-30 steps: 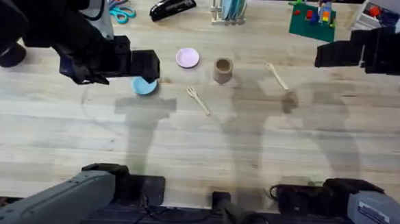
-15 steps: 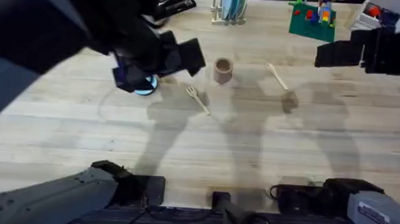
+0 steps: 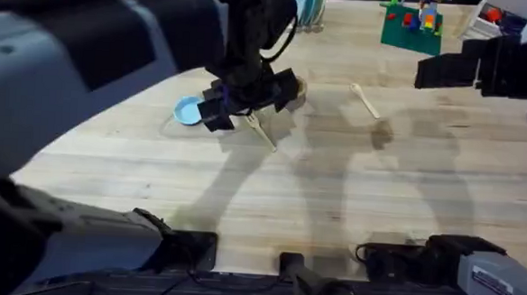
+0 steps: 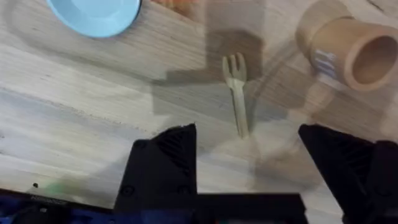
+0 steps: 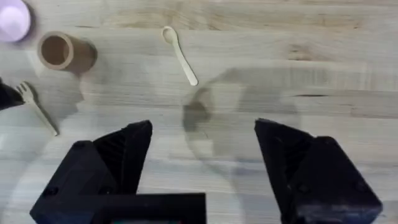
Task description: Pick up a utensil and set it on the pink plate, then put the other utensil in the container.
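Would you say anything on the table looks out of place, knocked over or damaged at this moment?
Nothing stands out. The fork and spoon lie flat on the bare table, the container stands upright, and the left end effector hangs open above the fork's handle.

Bench [image 3: 351, 197]: pale blond wood, streaked grain, grey shadows across it. Fork [image 4: 236, 93]: pale natural wood, plain. Spoon [image 5: 179, 55]: the same pale wood, plain. Cup [image 4: 351, 50]: tan-brown outside, darker brown inside, small pale label patch on its wall. Pink plate [image 5: 13, 20]: pale pink, plain. Second plate [image 4: 94, 14]: light blue, plain. Left hand [image 4: 249, 168]: black fingers. Right hand [image 5: 202, 162]: black fingers. Far edge of bench: green base board [image 3: 412, 27] with red, blue and yellow blocks.
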Controlling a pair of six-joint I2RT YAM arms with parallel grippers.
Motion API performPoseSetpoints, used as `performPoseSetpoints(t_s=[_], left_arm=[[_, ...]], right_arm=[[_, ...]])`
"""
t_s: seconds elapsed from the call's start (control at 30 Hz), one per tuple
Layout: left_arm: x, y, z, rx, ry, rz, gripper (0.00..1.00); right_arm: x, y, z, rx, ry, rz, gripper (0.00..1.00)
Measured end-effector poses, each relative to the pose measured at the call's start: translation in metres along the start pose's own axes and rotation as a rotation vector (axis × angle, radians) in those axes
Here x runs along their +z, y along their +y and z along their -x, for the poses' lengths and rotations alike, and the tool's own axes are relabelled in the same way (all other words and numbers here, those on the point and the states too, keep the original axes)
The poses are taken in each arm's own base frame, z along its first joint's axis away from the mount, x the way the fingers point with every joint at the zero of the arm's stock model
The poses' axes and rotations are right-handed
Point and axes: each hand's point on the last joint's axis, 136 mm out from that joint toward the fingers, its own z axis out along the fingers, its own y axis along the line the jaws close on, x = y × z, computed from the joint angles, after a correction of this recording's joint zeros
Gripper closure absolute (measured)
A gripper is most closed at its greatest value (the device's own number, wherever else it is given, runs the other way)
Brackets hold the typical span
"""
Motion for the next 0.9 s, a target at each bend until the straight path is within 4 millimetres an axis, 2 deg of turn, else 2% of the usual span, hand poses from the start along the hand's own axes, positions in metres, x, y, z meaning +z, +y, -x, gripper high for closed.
performPoseSetpoints(t_s=[0.37, 0.6, 0.9], left_arm=[[0.021, -0.005, 0.005, -0.030, 0.006, 0.024, 0.006], [0.041, -0.006, 0.007, -0.040, 0.003, 0.044, 0.002], [0.067, 0.010, -0.003, -0.073, 0.009, 0.063, 0.054]], right_arm=[[0.000, 0.000, 0.000, 0.000, 0.000, 0.000, 0.007], [0.000, 0.000, 0.000, 0.000, 0.000, 0.000, 0.008], [0.000, 0.000, 0.000, 0.000, 0.000, 0.000, 0.007]])
